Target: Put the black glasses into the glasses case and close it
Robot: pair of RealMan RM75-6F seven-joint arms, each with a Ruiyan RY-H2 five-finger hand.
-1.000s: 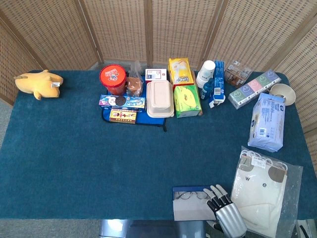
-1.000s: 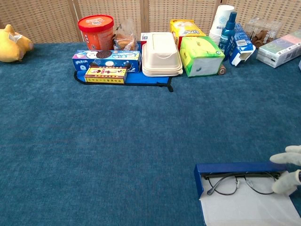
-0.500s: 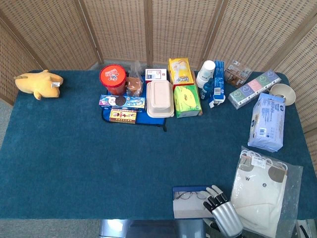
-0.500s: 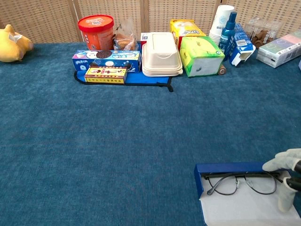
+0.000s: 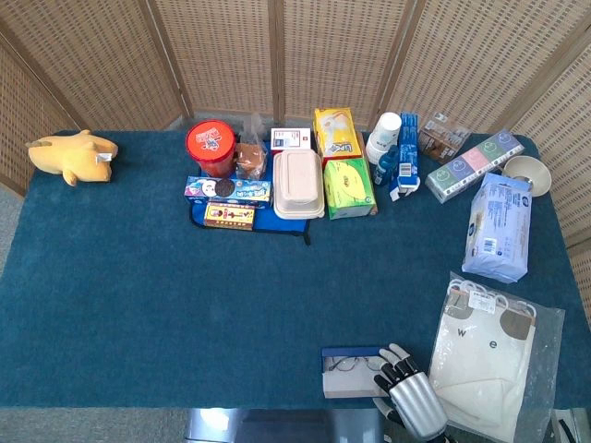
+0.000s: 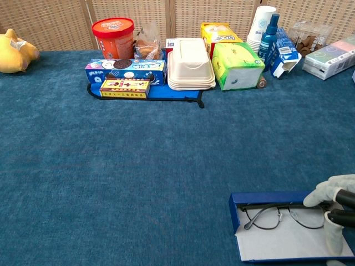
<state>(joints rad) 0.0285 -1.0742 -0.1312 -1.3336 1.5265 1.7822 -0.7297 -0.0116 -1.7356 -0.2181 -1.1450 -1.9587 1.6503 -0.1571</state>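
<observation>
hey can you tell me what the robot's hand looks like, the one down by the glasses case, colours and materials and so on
Only the right hand shows. In the head view its back is a silver-grey ribbed shell, like metal or glossy plastic, with black finger segments ending in white tips. In the chest view the fingers look white and rounded, as if soft-covered, with black sections behind. No cables, markings or sleeve are visible, and the arm is out of frame.

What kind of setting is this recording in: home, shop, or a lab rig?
Most likely a staged lab tabletop: a blue cloth-covered table, woven wicker screens closing it off behind, and assorted packaged goods lined up like props, such as the red tub and green tissue box.
</observation>
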